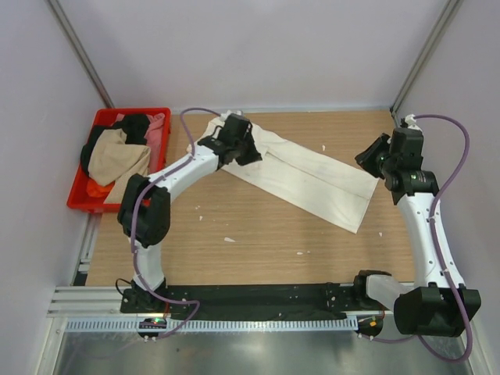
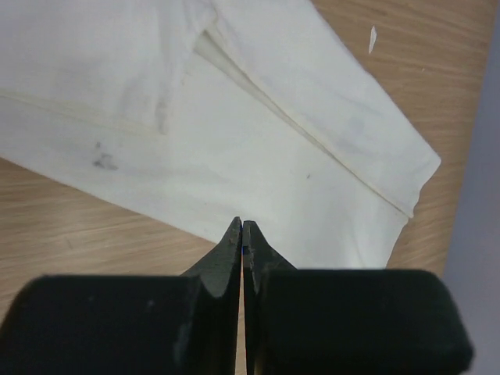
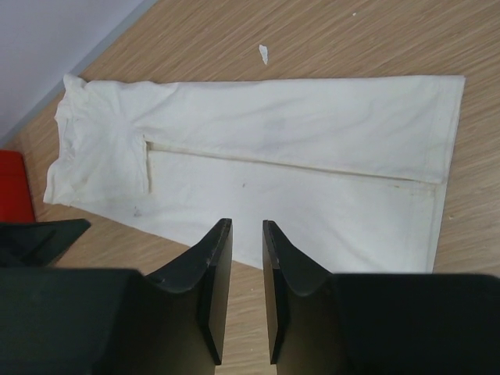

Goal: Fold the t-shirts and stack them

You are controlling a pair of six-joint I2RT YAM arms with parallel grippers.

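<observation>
Top view, left gripper (image 1: 248, 152): over the collar end of the cream shirt (image 1: 312, 180); I can't make out its jaws from up here.
Top view, right gripper (image 1: 366, 160): just beside the shirt's hem end, at the right side of the table (image 1: 258, 234).
Top view, crate (image 1: 78, 201): red, at the table's far left corner. It holds a tan shirt (image 1: 117, 160) on top, with black cloth (image 1: 137, 125), pink cloth (image 1: 158, 125) and orange cloth (image 1: 98, 189) heaped round it, their shapes hard to tell.
Top view, cream shirt: flat on the table, folded long and narrow, aslant from far left to near right.
Left wrist, left gripper (image 2: 241, 230): jaws pressed together with nothing seen between them, tips over the near edge of the cream shirt (image 2: 258, 156). I cannot tell whether they touch it.
Left wrist, cream shirt: small dark specks at left; its left part is cut off by the frame.
Right wrist, right gripper (image 3: 246, 226): jaws a narrow gap apart and empty, over the near edge of the cream shirt (image 3: 273, 156).
Right wrist, crate (image 3: 12, 187): only a red corner shows at the left edge, its contents out of sight.
Right wrist, black shape (image 3: 39, 234): lower left, too cropped to name.
</observation>
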